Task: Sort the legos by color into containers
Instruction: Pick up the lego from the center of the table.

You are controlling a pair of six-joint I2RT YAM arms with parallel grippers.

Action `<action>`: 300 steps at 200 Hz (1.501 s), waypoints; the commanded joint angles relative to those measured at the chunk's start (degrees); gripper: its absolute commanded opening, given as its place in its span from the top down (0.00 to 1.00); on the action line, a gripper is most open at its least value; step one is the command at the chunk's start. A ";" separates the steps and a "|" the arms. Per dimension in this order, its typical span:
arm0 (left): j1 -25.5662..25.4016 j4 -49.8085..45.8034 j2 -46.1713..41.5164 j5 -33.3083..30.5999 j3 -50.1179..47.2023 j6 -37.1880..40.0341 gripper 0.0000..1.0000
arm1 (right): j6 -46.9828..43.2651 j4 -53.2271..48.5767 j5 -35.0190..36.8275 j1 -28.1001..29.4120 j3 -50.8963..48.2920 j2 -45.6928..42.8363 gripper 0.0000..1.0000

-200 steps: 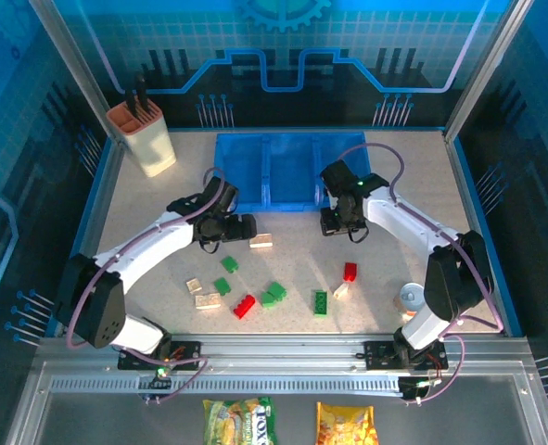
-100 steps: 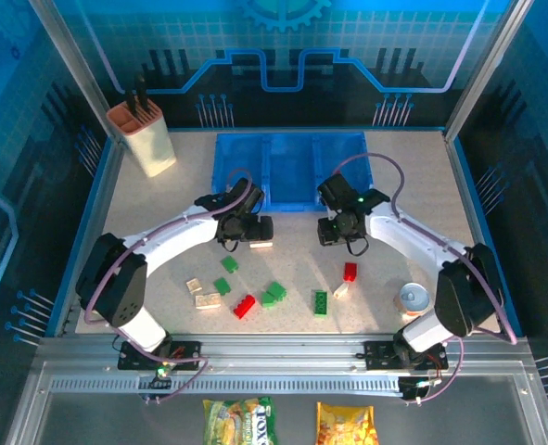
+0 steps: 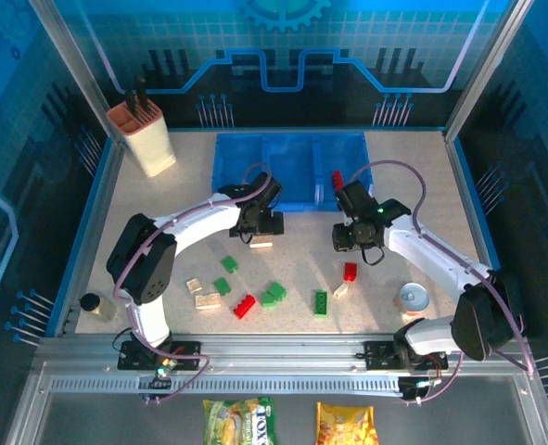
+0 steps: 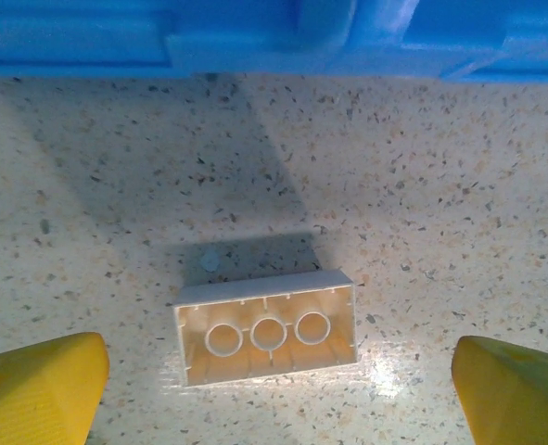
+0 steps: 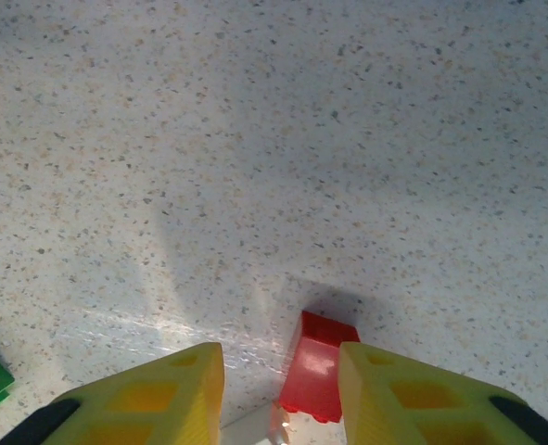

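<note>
My left claw (image 4: pixel 278 394) has swung in, open, above the cream brick (image 4: pixel 266 327), and my right claw (image 5: pixel 279 371), open, over a red brick (image 5: pixel 320 366): next picks lined up.

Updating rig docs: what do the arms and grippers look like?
The left arm and right arm have white links, black joints and looping lilac cables. The left fingers and right fingers are yellow.

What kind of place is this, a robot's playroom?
Probably a robot test booth in a lab: left arm and right arm bolted to a metal rail, blue printed walls, legos near blue containers.
</note>
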 commanded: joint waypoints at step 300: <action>-3.43 -7.53 7.71 -1.61 10.16 -2.72 0.41 | -4.50 -4.52 -2.16 -5.65 -1.89 -9.35 0.61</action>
